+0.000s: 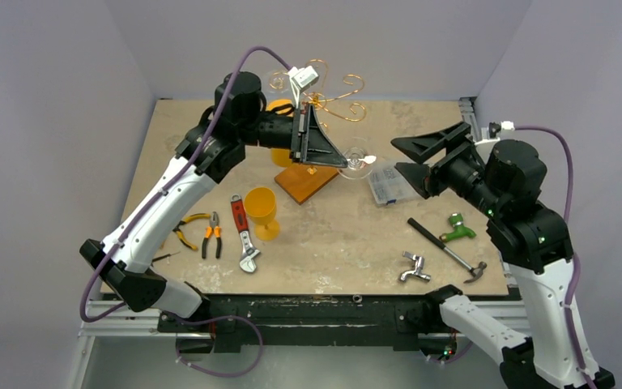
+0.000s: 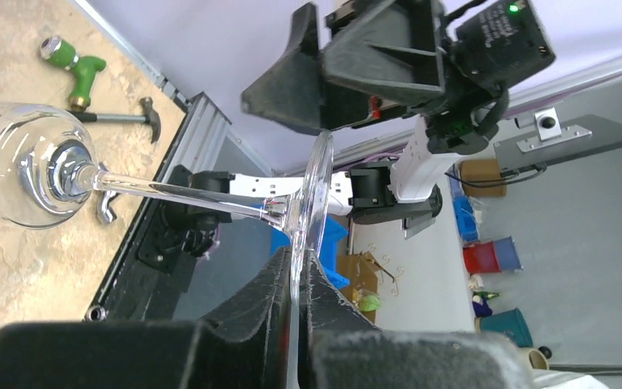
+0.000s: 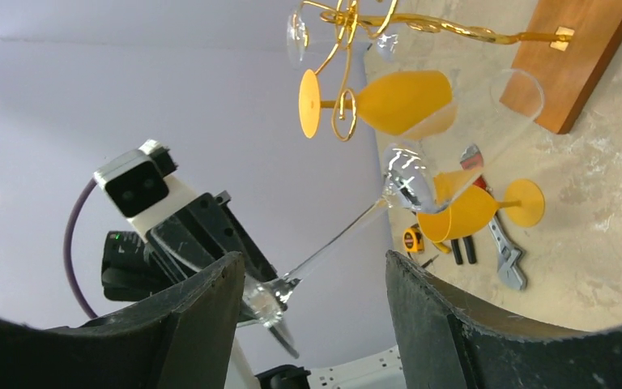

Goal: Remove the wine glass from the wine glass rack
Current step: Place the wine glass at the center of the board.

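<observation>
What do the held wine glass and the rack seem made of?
Wine glass: clear glass or clear plastic; table shows through the bowl, bright glints. Rack: shiny gold-coloured wire, likely metal; its flat orange-brown base looks like smooth wood.
</observation>
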`<action>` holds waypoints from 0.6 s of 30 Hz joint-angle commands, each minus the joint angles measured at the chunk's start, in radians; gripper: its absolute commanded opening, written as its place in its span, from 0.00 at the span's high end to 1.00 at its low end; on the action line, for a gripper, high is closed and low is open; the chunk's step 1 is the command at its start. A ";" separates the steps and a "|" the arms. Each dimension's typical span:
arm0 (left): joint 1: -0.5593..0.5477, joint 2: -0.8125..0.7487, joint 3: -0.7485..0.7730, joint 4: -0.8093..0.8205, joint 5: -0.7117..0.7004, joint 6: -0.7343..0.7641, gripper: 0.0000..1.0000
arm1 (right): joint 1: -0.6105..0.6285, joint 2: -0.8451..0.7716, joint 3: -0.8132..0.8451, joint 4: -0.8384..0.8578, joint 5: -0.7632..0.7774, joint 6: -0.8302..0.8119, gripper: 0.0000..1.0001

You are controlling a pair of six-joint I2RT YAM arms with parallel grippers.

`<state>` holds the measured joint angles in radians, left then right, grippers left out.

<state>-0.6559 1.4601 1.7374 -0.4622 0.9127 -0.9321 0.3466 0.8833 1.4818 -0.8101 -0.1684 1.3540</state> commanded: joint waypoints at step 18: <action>-0.065 0.024 0.073 0.333 0.025 0.078 1.00 | -0.002 -0.013 -0.222 0.399 -0.207 0.289 0.36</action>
<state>-0.7105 1.4841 1.7565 -0.2424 0.9421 -0.9180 0.3462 0.8703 1.2659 -0.5430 -0.3321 1.5913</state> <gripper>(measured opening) 0.031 0.638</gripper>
